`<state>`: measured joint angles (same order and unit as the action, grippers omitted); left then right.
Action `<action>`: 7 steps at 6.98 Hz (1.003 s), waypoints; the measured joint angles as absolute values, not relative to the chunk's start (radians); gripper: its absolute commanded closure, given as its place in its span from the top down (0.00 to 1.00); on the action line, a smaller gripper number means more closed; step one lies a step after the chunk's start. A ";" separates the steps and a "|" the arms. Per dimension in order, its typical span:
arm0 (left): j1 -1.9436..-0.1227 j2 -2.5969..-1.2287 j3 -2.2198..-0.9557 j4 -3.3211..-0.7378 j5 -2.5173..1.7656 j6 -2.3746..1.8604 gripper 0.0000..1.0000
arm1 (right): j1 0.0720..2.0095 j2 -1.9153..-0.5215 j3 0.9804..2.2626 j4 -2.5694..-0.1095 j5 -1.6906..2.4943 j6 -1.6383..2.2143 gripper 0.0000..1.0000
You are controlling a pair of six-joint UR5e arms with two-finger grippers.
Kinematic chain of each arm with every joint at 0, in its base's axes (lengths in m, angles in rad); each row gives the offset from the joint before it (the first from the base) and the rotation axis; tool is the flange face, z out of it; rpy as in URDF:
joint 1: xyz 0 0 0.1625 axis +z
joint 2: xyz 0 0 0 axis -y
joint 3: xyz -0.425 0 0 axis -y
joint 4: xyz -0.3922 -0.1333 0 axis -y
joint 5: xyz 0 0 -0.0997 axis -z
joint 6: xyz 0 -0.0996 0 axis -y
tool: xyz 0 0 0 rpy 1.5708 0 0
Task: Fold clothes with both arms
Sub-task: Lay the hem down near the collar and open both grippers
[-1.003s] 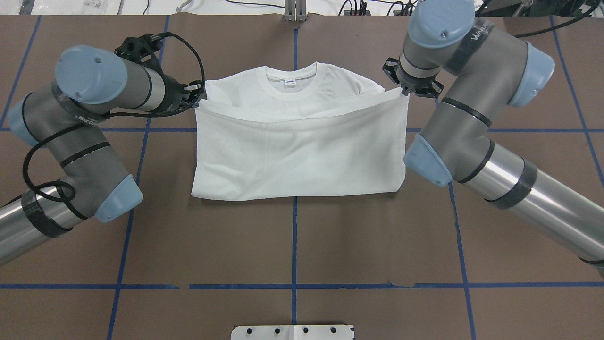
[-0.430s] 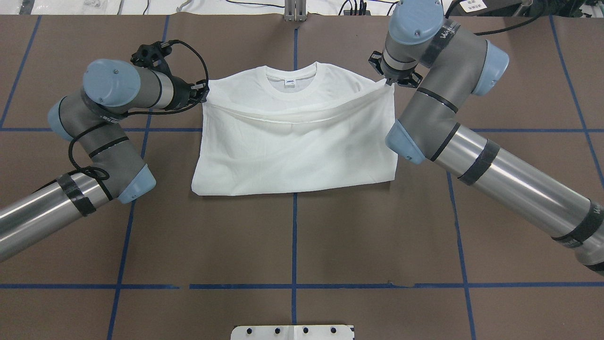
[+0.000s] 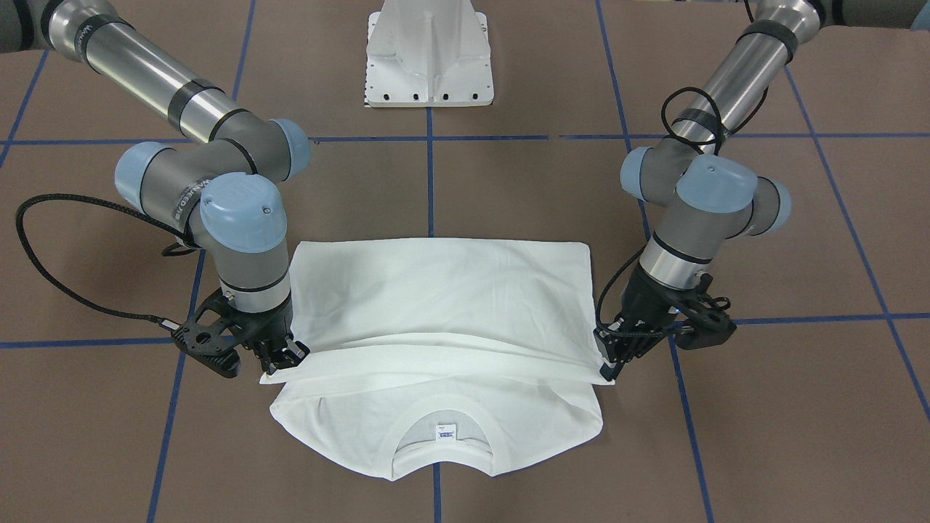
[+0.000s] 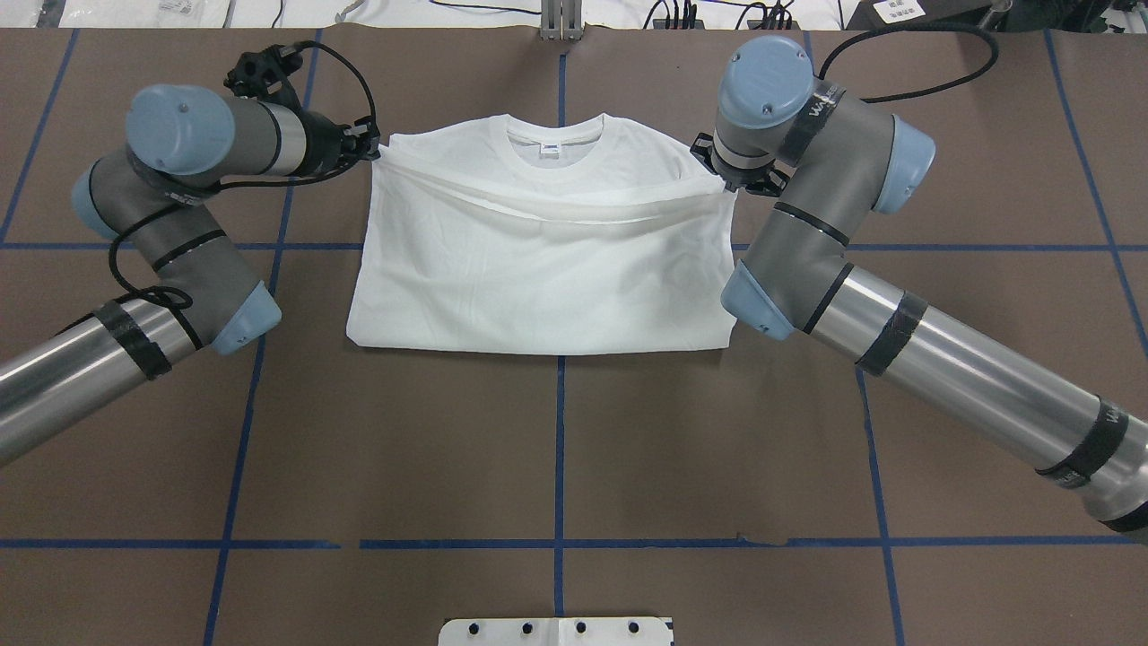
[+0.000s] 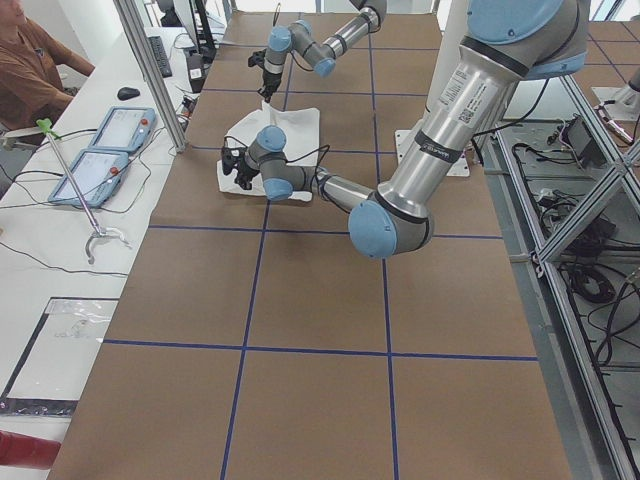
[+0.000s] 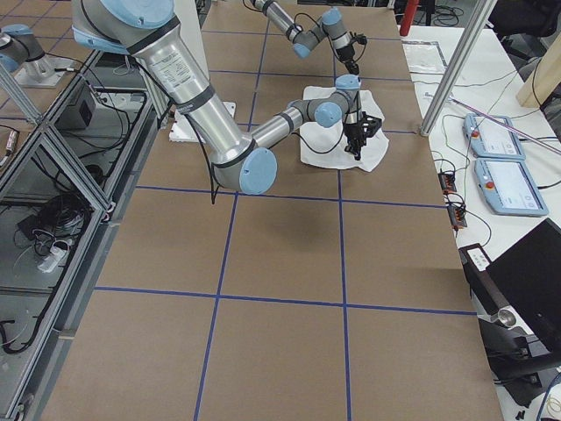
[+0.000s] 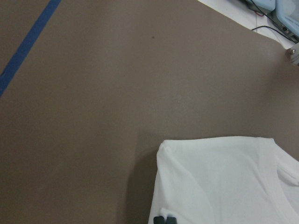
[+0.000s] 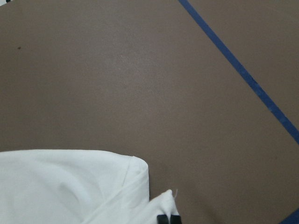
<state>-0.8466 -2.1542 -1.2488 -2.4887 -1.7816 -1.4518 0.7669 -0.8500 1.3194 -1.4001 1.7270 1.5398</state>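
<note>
**Half-fold nearly over: hem edge held just short of the collar**

The step in hand looks like the bottom-to-top fold. The white T-shirt point(image 4: 538, 278) lies flat on the brown worktop point(image 4: 556, 449), collar point(image 4: 553, 172) at the far end from the robot. Its lower part is already doubled over the body, with the crease along the near side.

The left gripper point(image 4: 369, 151) pinches the left corner of the turned-over edge, and the right gripper point(image 4: 725, 184) pinches the right corner. In each wrist view the dark fingertips sit pressed together on white cloth, so both grips seem sound. Each gripper stands just outside the shirt's side, at about shoulder level. The edge strung between them sags toward the near side in the middle and lies across the chest, just near of the collar.

Next, I judge, the two corners should travel a little farther toward the shoulders, level with each other. They should then be lowered to the cloth before the fingers part. Keeping the edge taut would take out the sag; uneven travel would leave a skewed fold
</note>
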 measured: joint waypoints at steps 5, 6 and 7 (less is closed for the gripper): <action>-0.861 -2.224 -1.131 -2.497 -1.801 -1.455 0.36 | 0.764 -0.857 1.312 -1.365 1.719 1.534 0.30; -0.862 -2.228 -1.122 -2.498 -1.801 -1.456 0.42 | 0.765 -0.854 1.313 -1.365 1.718 1.537 0.34; -0.863 -2.227 -1.118 -2.503 -1.802 -1.457 0.43 | 0.775 -0.850 1.316 -1.365 1.721 1.539 0.35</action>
